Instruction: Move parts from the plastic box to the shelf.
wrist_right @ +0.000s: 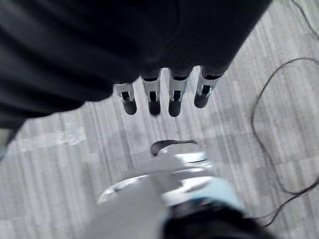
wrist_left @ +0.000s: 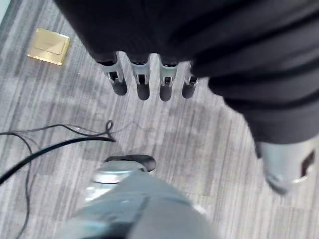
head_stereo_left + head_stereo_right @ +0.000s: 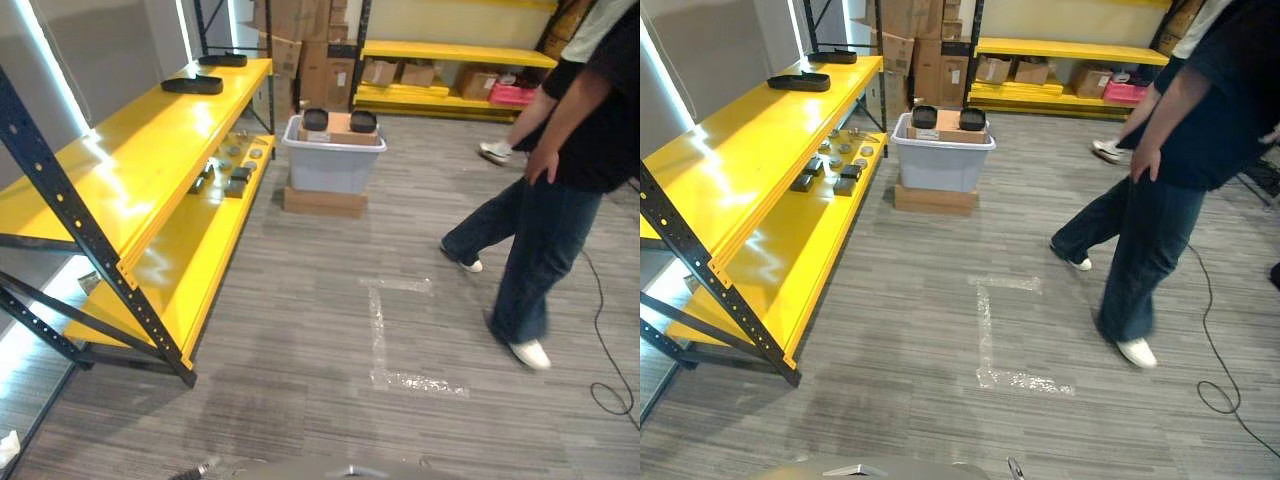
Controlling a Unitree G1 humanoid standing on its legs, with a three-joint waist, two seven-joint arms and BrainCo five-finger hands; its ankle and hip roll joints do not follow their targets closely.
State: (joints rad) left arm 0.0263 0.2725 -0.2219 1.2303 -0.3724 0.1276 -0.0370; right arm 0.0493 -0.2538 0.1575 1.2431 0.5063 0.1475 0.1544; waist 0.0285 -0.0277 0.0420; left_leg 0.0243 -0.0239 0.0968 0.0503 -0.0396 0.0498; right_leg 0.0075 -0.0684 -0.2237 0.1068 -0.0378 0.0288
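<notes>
Plastic box (image 3: 333, 160) — well apart from both empty, straight-fingered hands (image 2: 144, 79) (image 1: 164, 94)

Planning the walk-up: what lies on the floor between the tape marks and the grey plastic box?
Bare carpet between tape marks and plastic box, seen in both eye views.

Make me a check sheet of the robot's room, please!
Surface: grey striped floor with clear tape marks.
Job's things: grey box on a flat carton, two black parts on top; small parts on the yellow shelf's lower level, black trays above.
Clutter: brass floor plate.
Hands: left hand and right hand open, holding nothing.
Cables: black cable near the person.
Surroundings: person walking; cartons and another shelf behind.
</notes>
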